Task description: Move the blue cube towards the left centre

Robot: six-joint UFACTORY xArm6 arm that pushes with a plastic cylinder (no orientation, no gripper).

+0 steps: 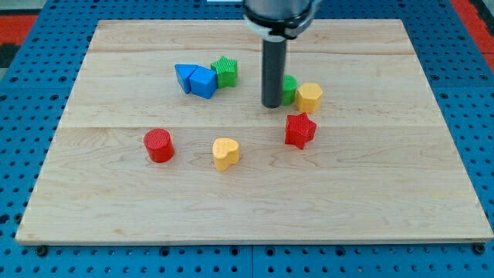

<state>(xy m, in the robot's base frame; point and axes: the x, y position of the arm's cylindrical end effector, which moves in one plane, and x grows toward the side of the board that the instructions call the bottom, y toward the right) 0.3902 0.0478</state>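
One dark rod is all I steer; it carries no fingers, so there is no grip to report. My tip (272, 104) rests on the pale wooden desk (370, 201), touching a green block (289, 89) partly hidden behind it. Just beside sit a yellow hexagonal block (309, 96) and a red star block (300, 130). The blue cube (204, 82) lies well to the view's left, touching a blue triangular block (184, 76) and a green star block (225, 71).

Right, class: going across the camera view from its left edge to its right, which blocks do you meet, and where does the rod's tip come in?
Red cylinder → blue blocks → yellow heart and green star, level, order unclear → my tip → green block partly behind the rod → red star → yellow hexagonal block.
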